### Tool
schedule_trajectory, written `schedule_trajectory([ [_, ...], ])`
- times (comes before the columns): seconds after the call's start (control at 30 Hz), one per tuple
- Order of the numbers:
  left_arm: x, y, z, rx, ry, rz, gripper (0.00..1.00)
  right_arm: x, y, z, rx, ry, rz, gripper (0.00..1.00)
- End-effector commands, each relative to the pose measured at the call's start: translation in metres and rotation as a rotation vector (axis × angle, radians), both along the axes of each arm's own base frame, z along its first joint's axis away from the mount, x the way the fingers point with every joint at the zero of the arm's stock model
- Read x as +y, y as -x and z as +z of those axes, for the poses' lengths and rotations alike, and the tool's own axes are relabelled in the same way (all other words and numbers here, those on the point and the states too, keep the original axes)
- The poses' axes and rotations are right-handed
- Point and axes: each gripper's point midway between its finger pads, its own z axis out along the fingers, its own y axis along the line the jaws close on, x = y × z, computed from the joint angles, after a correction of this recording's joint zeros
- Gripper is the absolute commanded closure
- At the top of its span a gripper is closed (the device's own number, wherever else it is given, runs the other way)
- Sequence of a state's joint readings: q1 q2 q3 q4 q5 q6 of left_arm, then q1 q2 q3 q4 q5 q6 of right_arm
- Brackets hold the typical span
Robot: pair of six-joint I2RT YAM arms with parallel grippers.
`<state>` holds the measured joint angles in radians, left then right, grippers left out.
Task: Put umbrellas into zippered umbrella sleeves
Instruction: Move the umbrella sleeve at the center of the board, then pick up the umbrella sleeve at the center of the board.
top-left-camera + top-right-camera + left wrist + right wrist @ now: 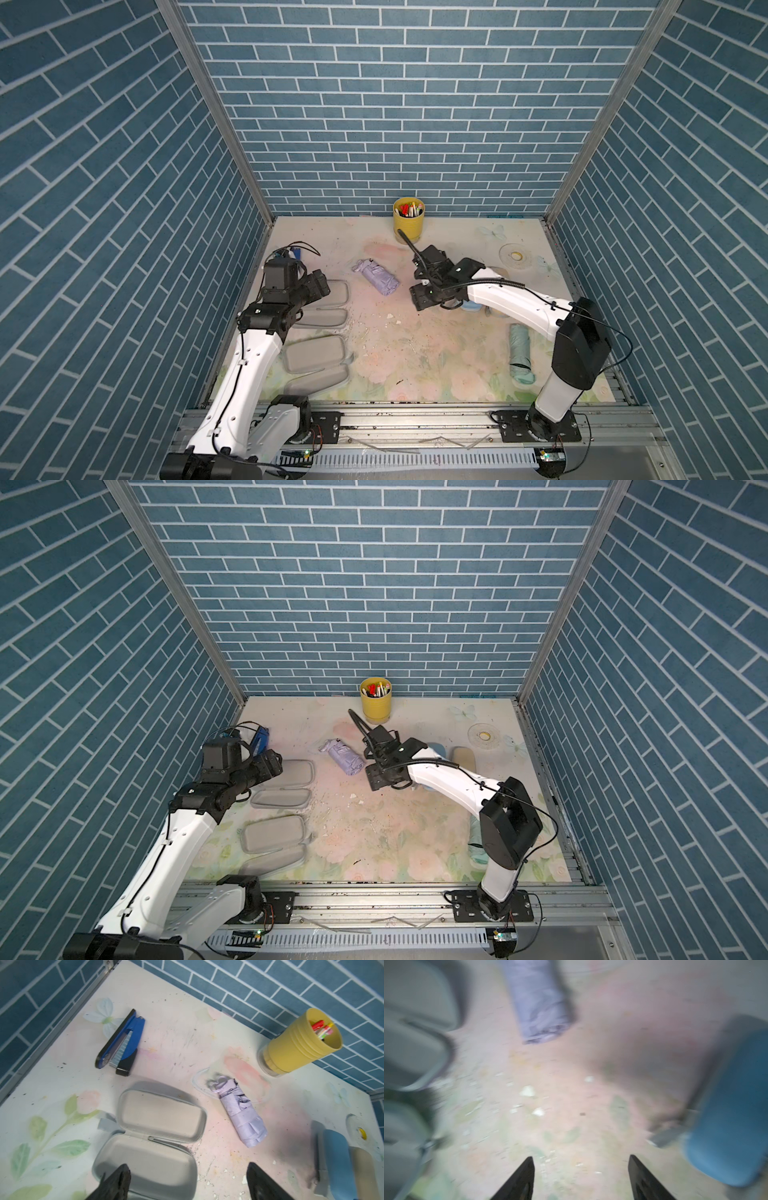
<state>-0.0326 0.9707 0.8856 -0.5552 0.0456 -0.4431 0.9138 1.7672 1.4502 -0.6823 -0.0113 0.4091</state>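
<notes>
Lilac umbrella (376, 277) lies rolled and slanted on the worktop (436, 361), between the two arms, strap end towards the back, touching nothing; mint umbrella (521, 353) lies near the worktop's right edge, close to the right arm's base, partly behind that arm in a top view.

Two sleeves lie opened flat on the left side, grey insides up and bare; far sleeve (332, 305) sits just beyond near sleeve (316, 361), the two apart; the lilac umbrella is near the far sleeve but outside it.

Left end effector (189, 1185) hangs over the far sleeve; its fingers (116, 1184) stand wide apart and grip nothing.

Right end effector (581, 1180) hangs over bare worktop just short of the lilac umbrella's butt end; its fingers (521, 1178) stand apart with nothing between them; this wrist view is blurred.

Blue sleeve (338, 1159) lies shut, largely under the right arm in both top views; tan sleeve (361, 1159) lies just beside it; what either holds cannot be told.

Pen cup (409, 220) stands upright at the back wall; stapler (122, 1043) lies towards the far left corner, beyond the far sleeve.
</notes>
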Motion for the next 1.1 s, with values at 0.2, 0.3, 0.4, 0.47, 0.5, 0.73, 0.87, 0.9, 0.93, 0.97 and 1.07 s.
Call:
schedule_trajectory([
  [0.2,0.030,0.024,0.006,0.042,-0.026,0.083,0.12,0.144,0.072,-0.022,0.111,-0.188,0.430,0.28],
  [0.3,0.035,0.026,0.008,0.043,-0.027,0.103,0.14,0.164,0.087,-0.033,0.153,-0.210,0.488,0.31],
  [0.4,0.038,0.027,0.011,0.033,-0.020,0.114,0.15,0.181,0.102,-0.050,0.203,-0.218,0.524,0.35],
  [0.47,0.039,0.027,0.013,0.032,-0.018,0.113,0.16,0.190,0.107,-0.062,0.232,-0.213,0.533,0.37],
  [0.5,0.039,0.027,0.013,0.031,-0.015,0.112,0.16,0.194,0.108,-0.067,0.239,-0.211,0.535,0.39],
  [0.73,0.036,0.029,0.017,0.021,-0.005,0.100,0.18,0.211,0.109,-0.082,0.277,-0.216,0.541,0.67],
  [0.87,0.036,0.032,0.020,0.012,-0.012,0.101,0.20,0.199,0.116,-0.057,0.271,-0.239,0.551,0.92],
  [0.9,0.037,0.032,0.021,0.010,-0.013,0.102,0.20,0.194,0.117,-0.050,0.271,-0.245,0.548,0.96],
  [0.93,0.037,0.032,0.024,0.005,-0.012,0.103,0.21,0.187,0.117,-0.043,0.274,-0.254,0.538,0.99],
  [0.97,0.037,0.031,0.026,-0.001,-0.009,0.105,0.21,0.181,0.115,-0.038,0.280,-0.263,0.523,1.00],
  [1.07,0.035,0.028,0.032,-0.017,0.004,0.103,0.23,0.161,0.108,-0.015,0.282,-0.302,0.475,1.00],
])
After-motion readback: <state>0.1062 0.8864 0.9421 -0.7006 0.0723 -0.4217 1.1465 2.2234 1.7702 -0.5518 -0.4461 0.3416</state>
